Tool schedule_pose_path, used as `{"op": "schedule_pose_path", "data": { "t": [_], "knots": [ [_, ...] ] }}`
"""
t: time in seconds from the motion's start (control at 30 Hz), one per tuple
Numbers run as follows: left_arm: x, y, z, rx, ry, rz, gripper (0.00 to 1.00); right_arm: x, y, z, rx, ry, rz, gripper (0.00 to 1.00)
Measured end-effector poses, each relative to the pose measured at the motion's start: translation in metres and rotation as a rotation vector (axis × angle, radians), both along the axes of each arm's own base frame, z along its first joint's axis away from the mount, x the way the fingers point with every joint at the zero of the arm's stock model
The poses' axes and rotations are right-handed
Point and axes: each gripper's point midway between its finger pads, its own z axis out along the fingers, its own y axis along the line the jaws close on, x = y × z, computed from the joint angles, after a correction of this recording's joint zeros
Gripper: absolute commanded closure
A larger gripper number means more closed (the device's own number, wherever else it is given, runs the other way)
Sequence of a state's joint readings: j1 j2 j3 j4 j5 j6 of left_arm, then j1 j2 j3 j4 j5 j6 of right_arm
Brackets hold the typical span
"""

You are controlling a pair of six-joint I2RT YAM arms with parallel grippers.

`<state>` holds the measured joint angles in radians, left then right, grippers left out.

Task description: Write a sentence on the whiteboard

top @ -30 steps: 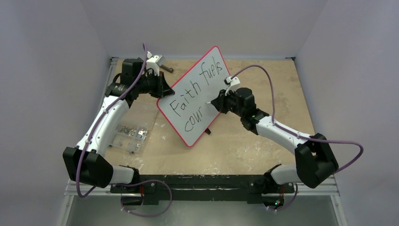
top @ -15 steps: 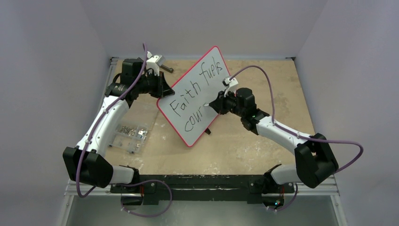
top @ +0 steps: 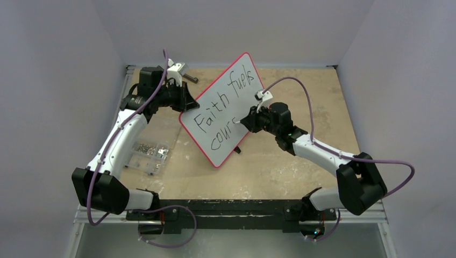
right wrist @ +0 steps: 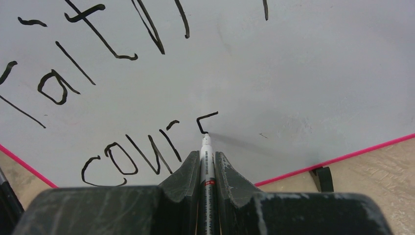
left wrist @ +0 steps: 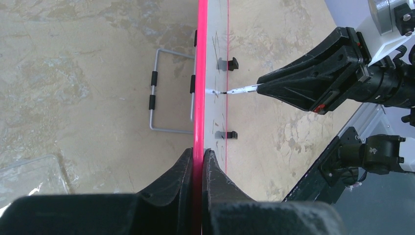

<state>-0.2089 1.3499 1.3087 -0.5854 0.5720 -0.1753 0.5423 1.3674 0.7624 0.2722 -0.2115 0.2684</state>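
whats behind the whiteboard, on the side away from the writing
A grey wire frame with black sleeves stands right behind the whiteboard, seen from the left wrist camera. From the top camera the board covers that spot, so how the frame attaches cannot be seen.

The top view looks down from afar; both wrist views closely face the shared whiteboard (top: 223, 113)

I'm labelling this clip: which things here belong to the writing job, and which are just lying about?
In the job:
whiteboard, clamped at its rim by the left gripper
sentence, partly written
marker, held in the right gripper

Lying about:
clear box of small parts
bent wire frame
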Motion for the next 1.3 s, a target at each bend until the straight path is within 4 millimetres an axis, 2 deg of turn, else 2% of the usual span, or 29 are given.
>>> {"op": "schedule_pose_path", "data": {
  "t": [0.3, 0.67, 1.3],
  "knots": [
    [0.000, 0.000, 0.000, 0.000, 0.000, 0.000, 1.00, 0.008, -0.010, -0.002, -0.032, 0.000, -0.069, 1.00],
    [0.000, 0.000, 0.000, -0.001, 0.000, -0.001, 1.00, 0.020, -0.006, 0.023, -0.008, -0.047, -0.086, 1.00],
    [0.000, 0.000, 0.000, 0.001, 0.001, 0.002, 1.00, 0.015, -0.010, 0.003, -0.029, -0.014, -0.087, 1.00]
  ]
}}
